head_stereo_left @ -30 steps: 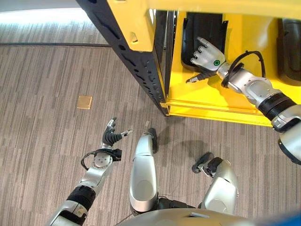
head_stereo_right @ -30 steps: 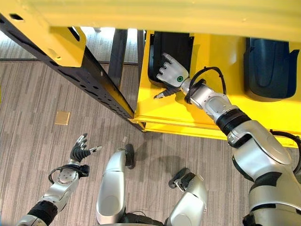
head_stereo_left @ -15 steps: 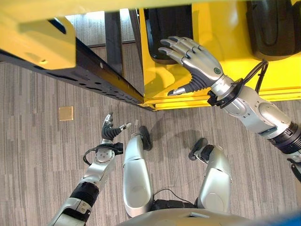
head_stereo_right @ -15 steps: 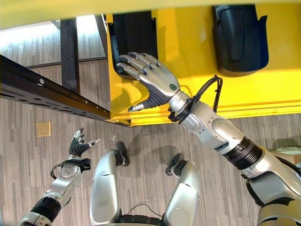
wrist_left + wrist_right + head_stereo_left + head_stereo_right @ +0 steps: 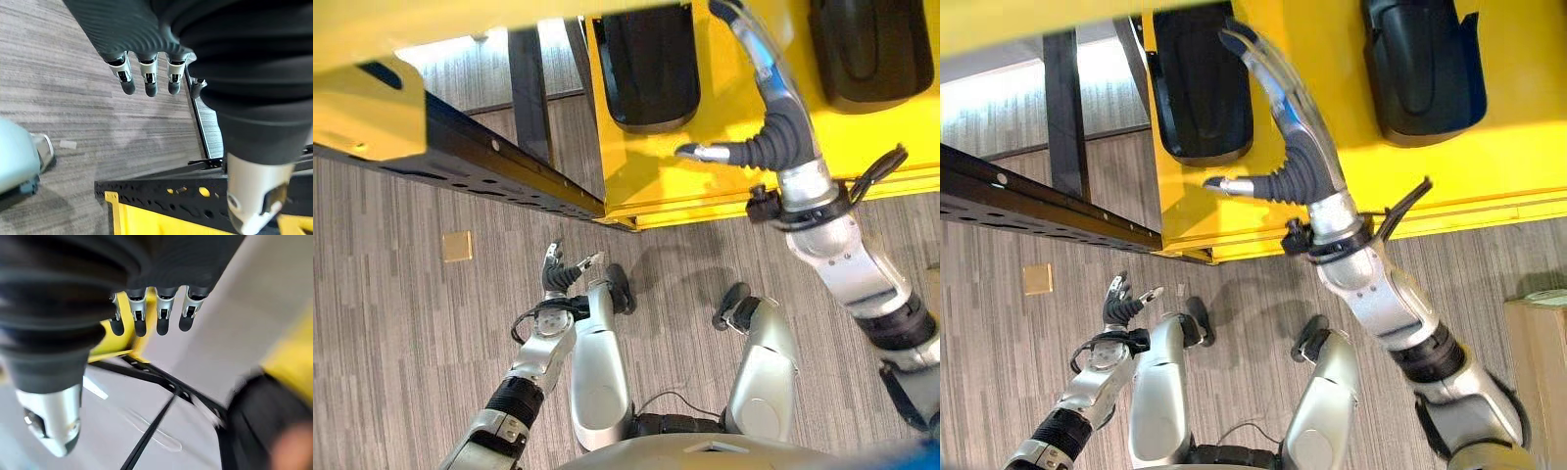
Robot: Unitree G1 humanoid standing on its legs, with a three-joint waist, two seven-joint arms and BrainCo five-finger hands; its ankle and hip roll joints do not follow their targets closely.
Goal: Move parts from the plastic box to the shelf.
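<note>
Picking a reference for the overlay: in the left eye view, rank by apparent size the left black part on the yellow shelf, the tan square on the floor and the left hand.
1. Left black moulded part on the yellow shelf: largest.
2. Left hand.
3. Tan square floor plate.
The last two differ clearly in size, so their order is sure.

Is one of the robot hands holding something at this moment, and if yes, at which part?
Nothing is held. The right hand is open above the yellow shelf near a black part; the left hand is open over the floor.
</note>
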